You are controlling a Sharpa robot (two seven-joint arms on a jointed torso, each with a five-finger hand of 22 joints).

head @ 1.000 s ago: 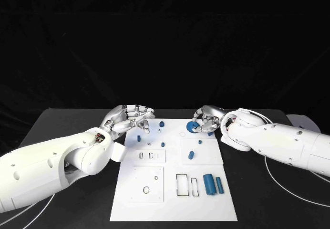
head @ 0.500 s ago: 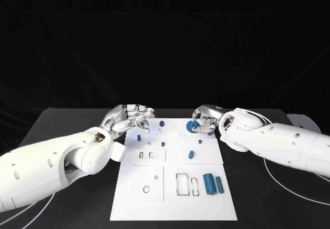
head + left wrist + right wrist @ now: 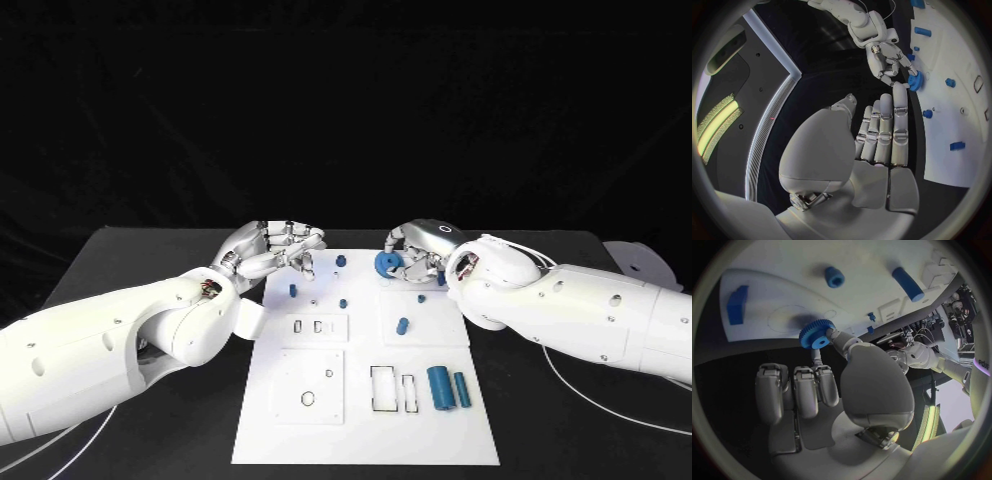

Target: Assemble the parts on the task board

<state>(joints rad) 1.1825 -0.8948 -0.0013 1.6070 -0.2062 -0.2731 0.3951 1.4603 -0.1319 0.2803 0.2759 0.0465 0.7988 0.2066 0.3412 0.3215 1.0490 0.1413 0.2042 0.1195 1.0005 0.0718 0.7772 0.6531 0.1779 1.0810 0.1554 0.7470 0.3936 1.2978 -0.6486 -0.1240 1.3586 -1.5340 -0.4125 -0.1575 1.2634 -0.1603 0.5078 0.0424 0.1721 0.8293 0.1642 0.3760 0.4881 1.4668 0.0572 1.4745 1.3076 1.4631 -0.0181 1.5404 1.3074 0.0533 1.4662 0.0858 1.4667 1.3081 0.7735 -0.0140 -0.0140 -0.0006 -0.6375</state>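
Step in hand, by judgement: placing gear on task board [image 3: 433,400]. Right hand [image 3: 414,250], at board's 12 o'clock edge, pinches blue gear [image 3: 387,263] between thumb and finger, other fingers curled. Next move likely calls for lowering gear square onto its seat. Left hand [image 3: 274,248], at board's 10 o'clock corner, fingers curled, holding nothing.

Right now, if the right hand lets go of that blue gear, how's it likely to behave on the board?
The blue gear looks like a rigid toothed disc, so it probably won't flex. Pinched on edge by the right hand, it could roll or topple flat if released. Small and seemingly plastic, it's likely light, and could skid on the smooth task board.
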